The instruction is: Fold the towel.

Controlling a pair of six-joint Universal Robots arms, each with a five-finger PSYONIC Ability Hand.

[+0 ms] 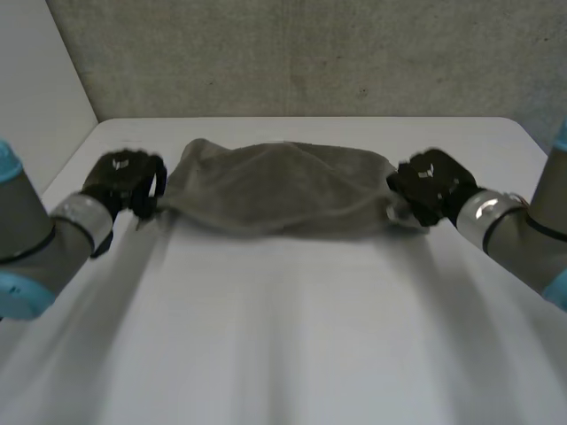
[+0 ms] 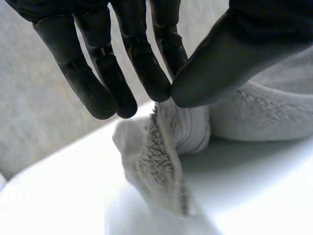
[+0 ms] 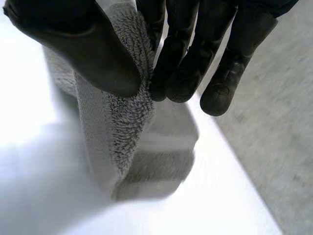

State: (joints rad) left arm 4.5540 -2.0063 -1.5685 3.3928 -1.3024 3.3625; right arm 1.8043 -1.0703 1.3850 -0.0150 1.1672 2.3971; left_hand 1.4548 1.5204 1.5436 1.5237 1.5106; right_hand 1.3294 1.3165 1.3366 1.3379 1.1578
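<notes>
A grey towel (image 1: 279,189) hangs stretched between my two hands above the far half of the white table (image 1: 292,336), sagging in the middle. My left hand (image 1: 127,181) pinches the towel's left end; in the left wrist view the thumb (image 2: 230,58) presses the terry cloth (image 2: 161,152) against the fingers (image 2: 142,63). My right hand (image 1: 431,186) pinches the right end; in the right wrist view the thumb (image 3: 83,49) and fingers (image 3: 186,63) clamp a fold of the towel (image 3: 122,127), which hangs down from them.
A grey wall (image 1: 310,53) stands just behind the table's far edge. A white panel (image 1: 35,88) rises at the far left. The near part of the table is bare white surface.
</notes>
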